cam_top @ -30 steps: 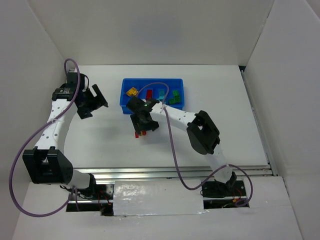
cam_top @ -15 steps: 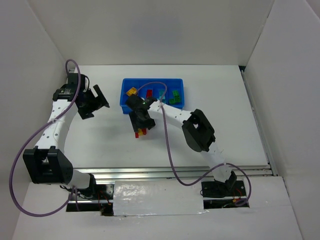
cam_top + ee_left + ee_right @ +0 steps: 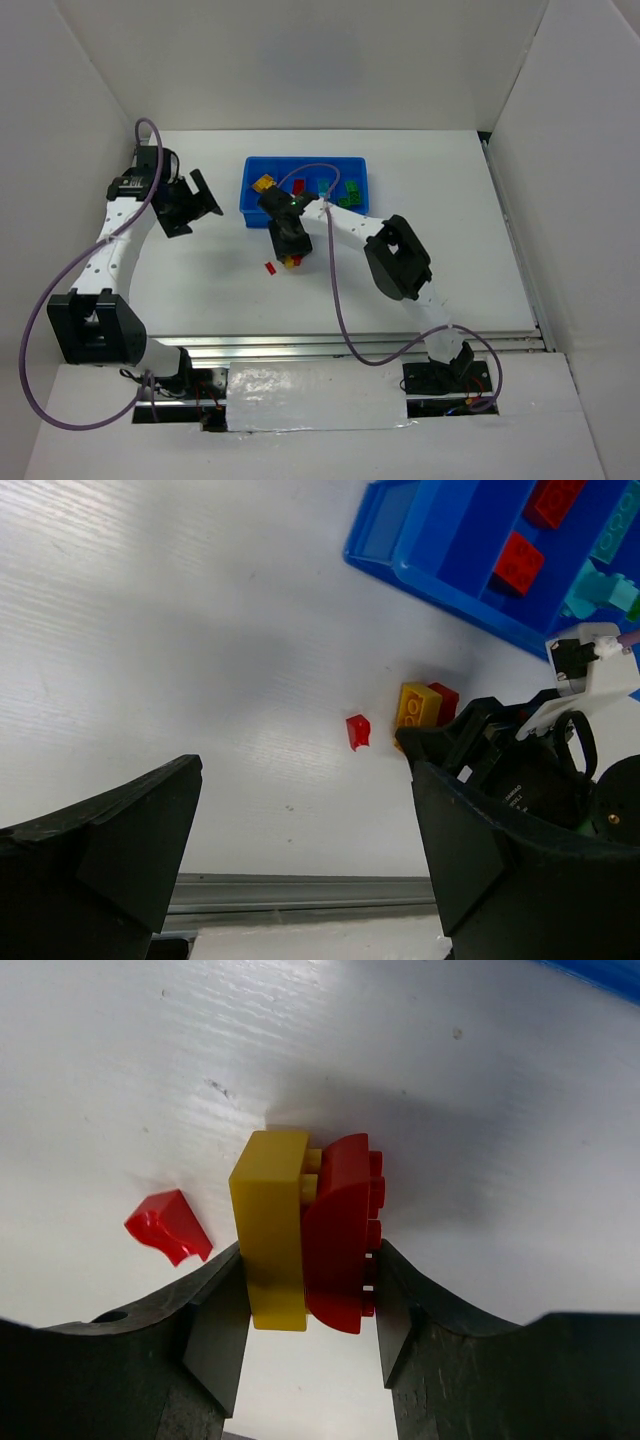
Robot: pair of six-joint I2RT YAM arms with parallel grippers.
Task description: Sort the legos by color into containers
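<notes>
My right gripper (image 3: 291,256) is shut on a yellow brick (image 3: 270,1230) joined to a red brick (image 3: 342,1235), its fingers (image 3: 215,1330) pressing on both sides; the pair is at the table surface just in front of the blue tray (image 3: 246,205). A small red piece (image 3: 168,1225) lies loose on the table to their left and also shows in the top view (image 3: 269,268). The tray holds yellow (image 3: 264,184), red (image 3: 298,188), teal (image 3: 324,190) and green (image 3: 350,195) bricks in separate compartments. My left gripper (image 3: 197,199) is open and empty, held left of the tray.
White walls enclose the table on three sides. A metal rail (image 3: 300,890) runs along the table's near edge. The right arm's purple cable (image 3: 335,290) loops over the table in front of the tray.
My right gripper has shifted slightly right and toward the tray with the yellow and red bricks. The small red piece now lies uncovered to its left. The left arm has barely moved.
</notes>
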